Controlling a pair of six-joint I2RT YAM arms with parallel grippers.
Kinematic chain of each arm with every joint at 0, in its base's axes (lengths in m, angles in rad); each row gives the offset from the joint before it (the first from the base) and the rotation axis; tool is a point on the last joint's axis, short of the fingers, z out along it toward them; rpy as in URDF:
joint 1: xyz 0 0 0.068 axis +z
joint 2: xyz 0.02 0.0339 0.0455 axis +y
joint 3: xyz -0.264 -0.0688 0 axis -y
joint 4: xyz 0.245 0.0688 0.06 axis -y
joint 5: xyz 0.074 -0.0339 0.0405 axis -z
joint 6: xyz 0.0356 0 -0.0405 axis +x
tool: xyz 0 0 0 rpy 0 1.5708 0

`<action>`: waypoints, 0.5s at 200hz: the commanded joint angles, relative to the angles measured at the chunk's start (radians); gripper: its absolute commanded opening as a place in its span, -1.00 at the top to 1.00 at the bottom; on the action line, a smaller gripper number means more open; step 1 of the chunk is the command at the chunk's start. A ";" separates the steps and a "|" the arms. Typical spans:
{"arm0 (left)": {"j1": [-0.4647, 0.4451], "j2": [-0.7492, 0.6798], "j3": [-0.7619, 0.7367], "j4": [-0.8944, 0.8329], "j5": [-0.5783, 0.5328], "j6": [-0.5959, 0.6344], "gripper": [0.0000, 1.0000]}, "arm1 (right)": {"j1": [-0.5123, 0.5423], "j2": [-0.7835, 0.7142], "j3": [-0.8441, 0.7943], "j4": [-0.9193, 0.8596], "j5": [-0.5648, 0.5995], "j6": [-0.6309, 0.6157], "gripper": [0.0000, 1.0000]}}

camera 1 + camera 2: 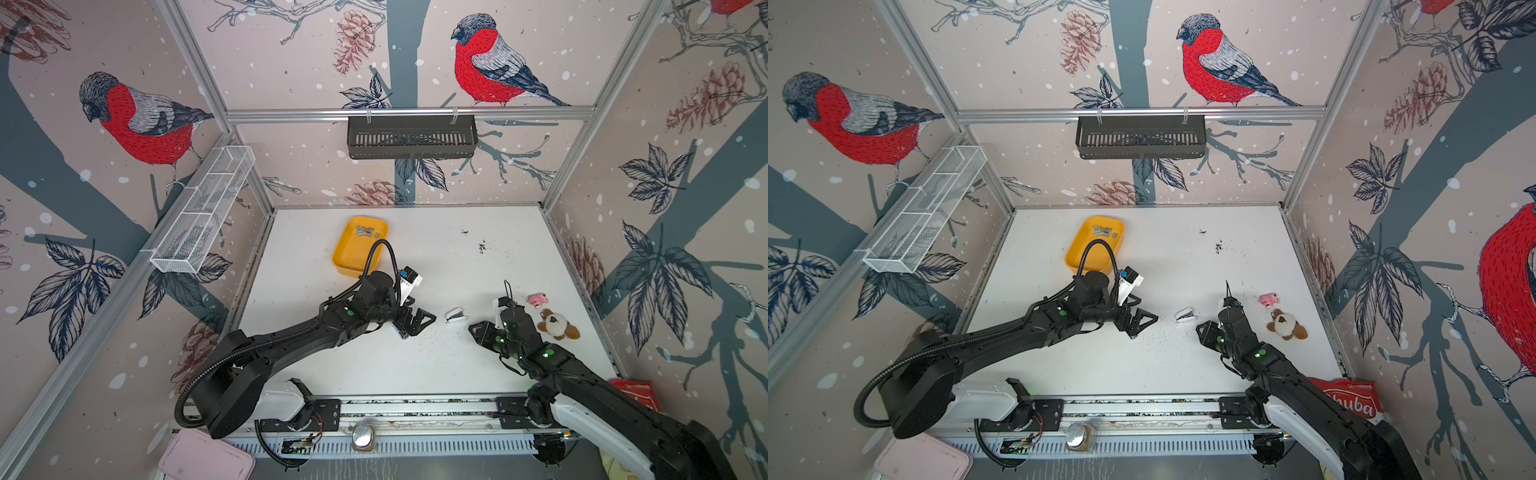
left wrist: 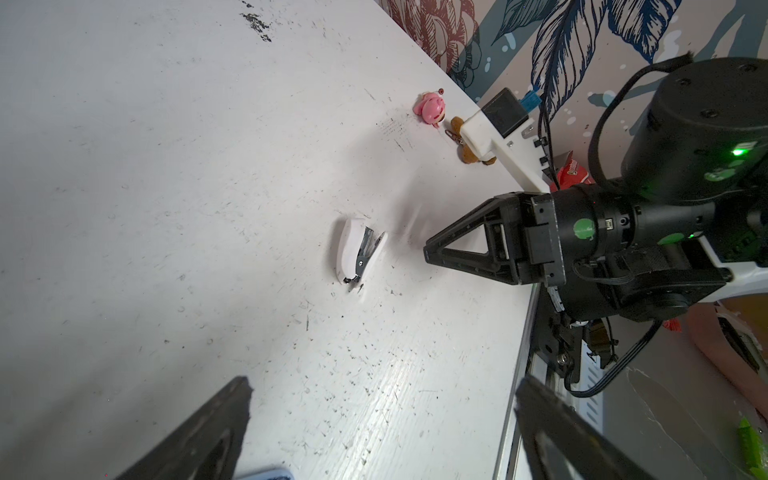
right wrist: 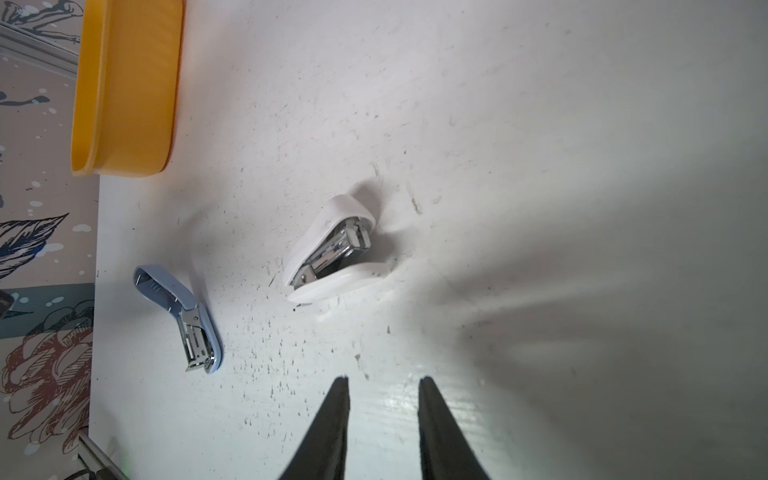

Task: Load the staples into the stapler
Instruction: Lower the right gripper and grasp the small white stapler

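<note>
White stapler (image 3: 309,239), blue stapler (image 3: 166,291): two; yellow tray (image 3: 124,83): one; left pincer (image 2: 382,384) agape, right pincer (image 3: 383,380) slightly ajar.

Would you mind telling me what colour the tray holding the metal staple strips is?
Yellow plastic tray, clearest in a top view, with silver-grey staples inside.

The red bag (image 1: 1350,405) reads "huba" in white, its start hidden.

Blue stapler (image 3: 183,320) mostly hidden under left hand (image 1: 419,328) in top views
</note>
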 commanded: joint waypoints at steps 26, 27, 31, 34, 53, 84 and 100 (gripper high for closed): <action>0.000 -0.012 -0.032 0.130 0.007 -0.075 -0.97 | -0.010 0.188 0.080 0.122 -0.058 -0.075 0.52; 0.000 -0.012 -0.034 0.134 0.007 -0.076 -0.98 | -0.010 0.194 0.081 0.124 -0.058 -0.077 0.53; -0.001 -0.013 -0.038 0.146 0.011 -0.085 -0.98 | -0.013 0.212 0.085 0.131 -0.057 -0.080 0.54; -0.001 -0.015 -0.042 0.156 0.012 -0.091 -0.98 | -0.014 0.225 0.089 0.137 -0.057 -0.082 0.55; -0.001 -0.018 -0.056 0.191 0.019 -0.119 -0.98 | -0.032 0.290 0.103 0.178 -0.051 -0.086 0.64; -0.001 -0.028 -0.078 0.204 0.003 -0.134 -0.98 | -0.065 0.363 0.127 0.244 -0.058 -0.104 0.68; -0.001 -0.030 -0.086 0.213 0.002 -0.141 -0.98 | -0.075 0.399 0.157 0.262 -0.058 -0.125 0.68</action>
